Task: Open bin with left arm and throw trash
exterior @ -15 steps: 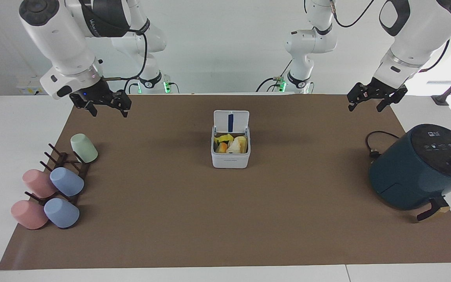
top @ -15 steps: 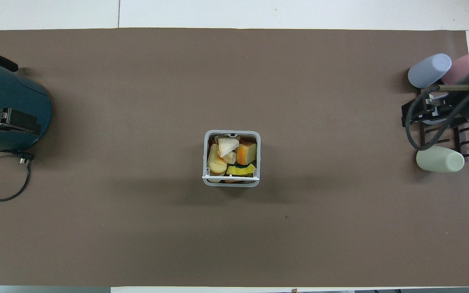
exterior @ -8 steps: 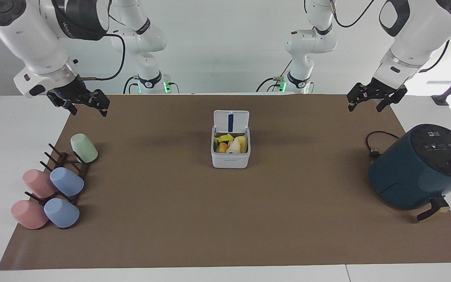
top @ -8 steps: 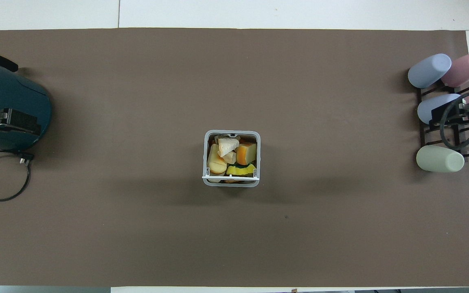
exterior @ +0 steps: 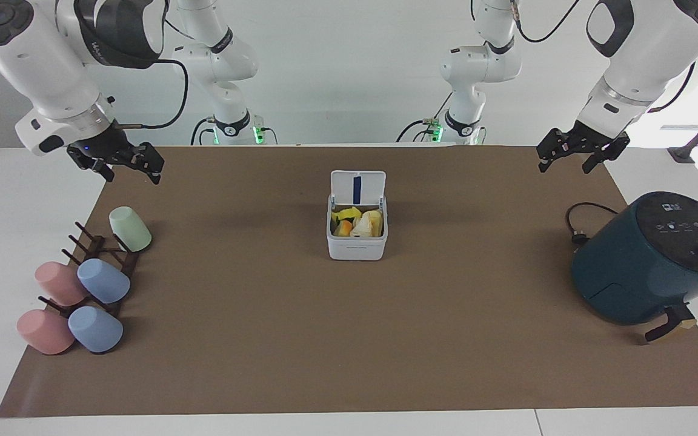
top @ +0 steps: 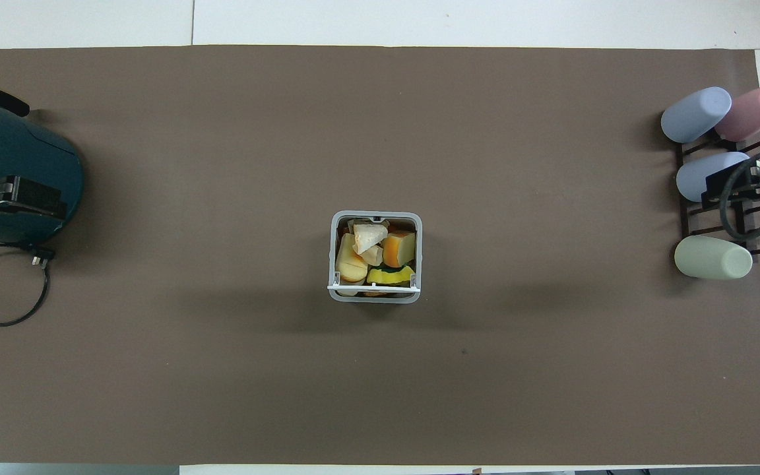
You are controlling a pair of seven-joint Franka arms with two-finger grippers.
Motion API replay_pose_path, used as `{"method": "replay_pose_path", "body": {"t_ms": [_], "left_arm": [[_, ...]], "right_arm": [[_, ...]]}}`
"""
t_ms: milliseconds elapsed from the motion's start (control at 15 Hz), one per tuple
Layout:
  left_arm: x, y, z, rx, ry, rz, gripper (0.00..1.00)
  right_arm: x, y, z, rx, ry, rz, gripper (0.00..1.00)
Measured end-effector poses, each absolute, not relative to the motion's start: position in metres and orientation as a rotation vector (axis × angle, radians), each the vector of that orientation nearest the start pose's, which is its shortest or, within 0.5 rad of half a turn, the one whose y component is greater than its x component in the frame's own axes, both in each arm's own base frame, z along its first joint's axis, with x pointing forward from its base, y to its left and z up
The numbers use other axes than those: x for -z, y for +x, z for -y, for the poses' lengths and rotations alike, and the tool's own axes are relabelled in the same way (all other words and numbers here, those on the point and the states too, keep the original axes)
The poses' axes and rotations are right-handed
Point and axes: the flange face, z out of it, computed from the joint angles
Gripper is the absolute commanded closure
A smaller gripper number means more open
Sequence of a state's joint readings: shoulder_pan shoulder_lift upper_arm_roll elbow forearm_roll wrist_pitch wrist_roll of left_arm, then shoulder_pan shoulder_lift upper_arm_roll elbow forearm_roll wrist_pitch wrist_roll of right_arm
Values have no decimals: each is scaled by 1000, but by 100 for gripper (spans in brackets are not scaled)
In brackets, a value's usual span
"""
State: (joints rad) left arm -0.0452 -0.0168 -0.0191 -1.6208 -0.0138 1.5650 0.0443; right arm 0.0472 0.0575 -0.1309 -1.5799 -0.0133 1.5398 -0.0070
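The white bin (exterior: 356,247) stands mid-table on the brown mat with its lid (exterior: 358,186) hinged upright, on the side nearer to the robots. Inside lies the trash (exterior: 364,225): a pale wedge on top of yellow and orange scraps, which also shows in the overhead view (top: 370,235) inside the bin's rim (top: 419,254). My left gripper (exterior: 566,165) is open and empty, raised over the mat's corner near the teal appliance. My right gripper (exterior: 132,175) is open and empty, raised over the mat's edge by the cup rack.
A dark teal appliance (exterior: 652,260) with a coiled black cable (exterior: 579,223) stands at the left arm's end. A dark rack (exterior: 97,254) with several pastel cups (exterior: 103,281) lies at the right arm's end.
My right gripper has moved away from the bin toward the right arm's end of the table. The left gripper, bin and trash have not moved.
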Motion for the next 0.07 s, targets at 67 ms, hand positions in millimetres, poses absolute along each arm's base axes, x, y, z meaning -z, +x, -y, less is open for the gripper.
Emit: {"method": "replay_pose_path", "body": {"t_ms": [67], "left_arm": [[-610, 546, 37, -62, -3149, -171, 0]], "right_arm": [[-585, 564, 47, -155, -3152, -121, 0]]}}
